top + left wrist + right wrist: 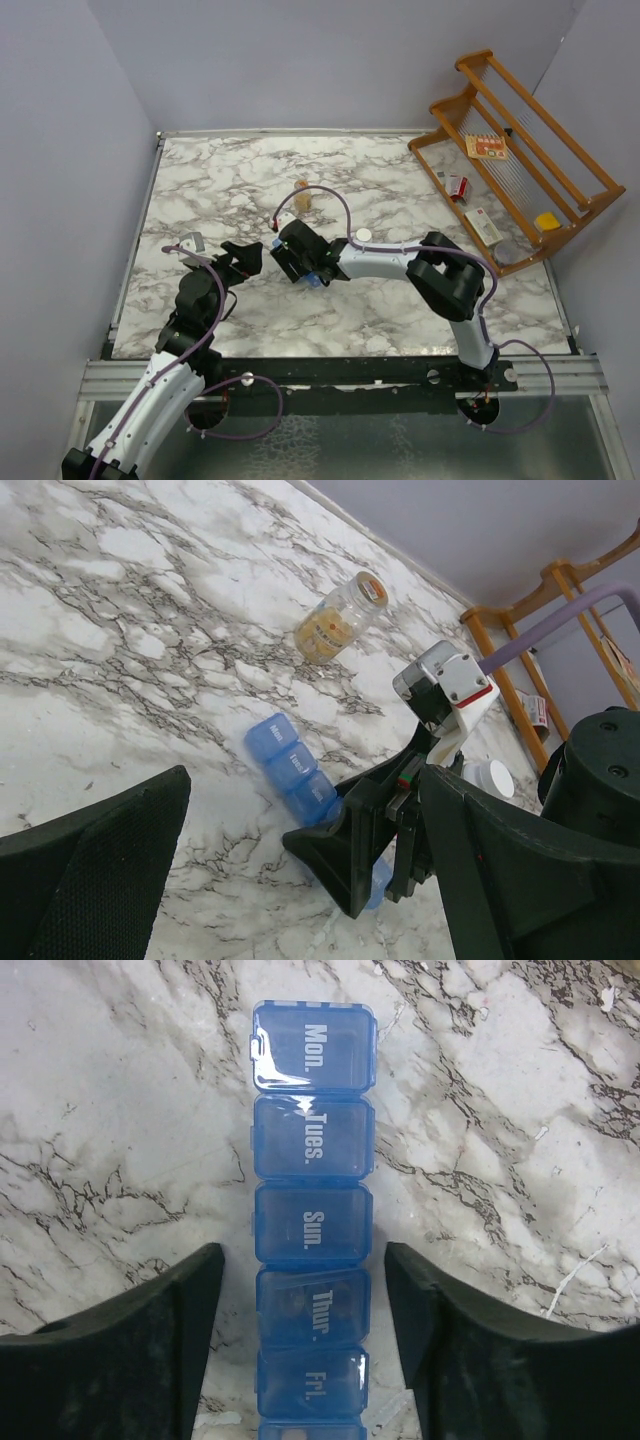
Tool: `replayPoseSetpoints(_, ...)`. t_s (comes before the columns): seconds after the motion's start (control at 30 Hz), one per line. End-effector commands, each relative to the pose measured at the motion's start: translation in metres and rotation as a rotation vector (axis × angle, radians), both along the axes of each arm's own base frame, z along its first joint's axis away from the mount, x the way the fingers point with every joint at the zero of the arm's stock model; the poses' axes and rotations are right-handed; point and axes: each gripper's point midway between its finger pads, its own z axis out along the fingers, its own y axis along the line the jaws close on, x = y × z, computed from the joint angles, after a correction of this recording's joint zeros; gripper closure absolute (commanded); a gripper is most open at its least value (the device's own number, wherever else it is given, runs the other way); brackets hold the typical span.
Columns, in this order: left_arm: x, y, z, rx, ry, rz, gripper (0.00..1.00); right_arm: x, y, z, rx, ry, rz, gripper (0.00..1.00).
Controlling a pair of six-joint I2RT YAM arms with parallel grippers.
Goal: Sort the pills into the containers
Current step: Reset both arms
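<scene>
The containers (312, 1220) are one blue translucent strip of lidded day compartments lying flat on the marble table (400, 300). My right gripper (305, 1260) is open and straddles the strip near the "Thur." lid, with a gap on each side. Dim shapes that may be pills show through that lid. In the left wrist view, three compartments of the containers (290, 765) stick out past the right gripper (370, 850). My left gripper (243, 258) is open and holds nothing. It sits just left of the strip.
An amber bottle (340, 620) stands upright beyond the strip, and a white cap (490, 777) rests near the right arm. A wooden rack (520, 150) with small items stands at the back right. Walls enclose the table on three sides.
</scene>
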Motion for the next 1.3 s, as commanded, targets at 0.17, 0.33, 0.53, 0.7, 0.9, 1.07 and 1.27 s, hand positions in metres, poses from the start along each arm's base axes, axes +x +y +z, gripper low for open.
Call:
replayPoseSetpoints(0.17,0.002,0.003,0.015,0.006,-0.028,0.016,0.01,0.017,0.002,0.019,0.010,-0.080,-0.041,0.26)
replayPoseSetpoints(0.33,0.002,0.005,0.020,0.021,-0.034,0.026,0.01,0.030,0.008,0.082,0.080,-0.191,-0.043,0.26)
replayPoseSetpoints(0.53,0.006,0.004,0.032,0.070,-0.048,0.010,0.01,0.055,-0.027,0.172,0.267,-0.235,-0.137,0.21)
replayPoseSetpoints(0.7,0.008,0.000,0.041,0.126,-0.069,-0.023,0.01,0.071,-0.124,0.221,0.411,-0.335,-0.329,0.19)
replayPoseSetpoints(0.9,0.015,0.010,0.044,0.129,-0.056,0.044,0.01,0.043,-0.237,0.282,0.370,-0.640,-0.598,0.09)
replayPoseSetpoints(1.07,0.022,0.011,0.047,0.119,-0.056,0.069,0.01,0.026,-0.280,0.279,0.296,-0.653,-0.745,0.08)
replayPoseSetpoints(1.27,0.024,0.010,0.045,0.119,-0.048,0.066,0.01,0.014,-0.298,0.273,0.308,-0.658,-0.803,0.06)
